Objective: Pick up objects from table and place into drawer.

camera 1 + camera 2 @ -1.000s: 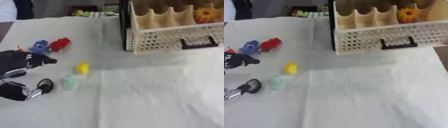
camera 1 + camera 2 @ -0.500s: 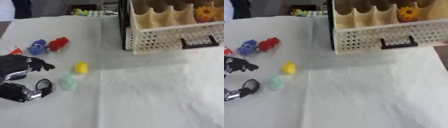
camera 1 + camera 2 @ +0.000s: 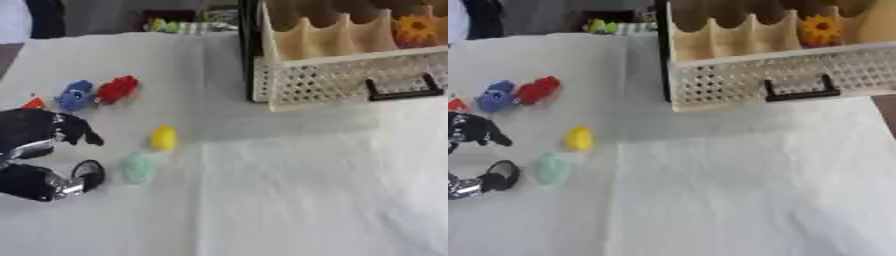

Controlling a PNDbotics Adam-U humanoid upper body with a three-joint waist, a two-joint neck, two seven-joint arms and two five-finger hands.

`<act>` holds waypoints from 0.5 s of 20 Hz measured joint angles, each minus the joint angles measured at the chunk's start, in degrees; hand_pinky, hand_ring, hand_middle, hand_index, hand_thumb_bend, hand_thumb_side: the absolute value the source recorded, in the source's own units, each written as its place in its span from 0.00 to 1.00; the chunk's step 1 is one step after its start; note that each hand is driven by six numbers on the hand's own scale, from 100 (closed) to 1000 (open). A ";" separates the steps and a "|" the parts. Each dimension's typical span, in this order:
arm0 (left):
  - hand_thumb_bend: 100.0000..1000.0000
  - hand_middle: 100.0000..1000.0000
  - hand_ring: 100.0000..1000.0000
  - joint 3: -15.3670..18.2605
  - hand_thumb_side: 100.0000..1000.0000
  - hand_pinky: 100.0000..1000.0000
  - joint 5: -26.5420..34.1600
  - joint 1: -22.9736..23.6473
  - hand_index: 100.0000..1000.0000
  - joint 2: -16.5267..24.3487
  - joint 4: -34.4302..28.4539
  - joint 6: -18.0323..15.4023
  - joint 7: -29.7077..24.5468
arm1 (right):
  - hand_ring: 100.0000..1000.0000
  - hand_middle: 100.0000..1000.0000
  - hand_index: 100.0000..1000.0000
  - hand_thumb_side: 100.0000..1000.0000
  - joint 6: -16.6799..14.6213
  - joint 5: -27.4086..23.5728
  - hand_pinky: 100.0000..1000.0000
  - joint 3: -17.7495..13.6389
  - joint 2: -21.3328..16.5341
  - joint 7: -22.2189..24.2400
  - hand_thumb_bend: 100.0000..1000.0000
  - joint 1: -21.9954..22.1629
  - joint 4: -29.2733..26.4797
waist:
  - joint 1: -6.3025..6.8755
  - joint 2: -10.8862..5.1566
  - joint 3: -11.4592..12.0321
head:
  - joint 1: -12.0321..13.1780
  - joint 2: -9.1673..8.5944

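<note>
Open cloth across the middle and right; clutter at left.

Between the yellow piece and the drawer the worktop lies bare. The left hand crowds the green piece; blue and red toys sit farther left.

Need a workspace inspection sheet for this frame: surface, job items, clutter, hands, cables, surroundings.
Surface: white cloth, creased.
Job's things: yellow piece, pale green piece, red piece, blue piece, small orange bit on the cloth; open drawer holds an orange flower.
Clutter: nothing seen.
Hands: left hand beside the green piece, holding nothing; right not in view.
Cables: nothing seen.
Surroundings: blurred coloured things at the far edge.
</note>
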 measured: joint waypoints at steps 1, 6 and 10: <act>0.27 0.70 0.65 0.05 0.97 0.41 0.18 0.07 0.80 -0.07 0.17 0.13 0.76 | 0.51 0.28 0.67 0.95 0.05 0.00 0.53 -0.10 0.07 0.04 0.00 0.01 0.00 | 0.03 0.04 0.00 | 0.01 -0.01; 0.27 0.70 0.66 -0.17 0.99 0.42 0.41 1.08 0.82 -0.07 1.91 0.09 4.67 | 0.51 0.28 0.67 0.96 0.33 0.00 0.53 -0.22 0.18 0.23 0.00 0.03 0.00 | 0.07 0.20 -0.03 | 0.15 -0.19; 0.31 0.74 0.71 -1.07 1.00 0.47 0.08 1.59 0.95 -0.08 4.07 -0.81 5.52 | 0.50 0.28 0.67 0.96 0.52 -0.03 0.53 -0.31 0.57 0.39 0.00 0.04 0.00 | 0.06 0.35 -0.28 | 0.31 -0.45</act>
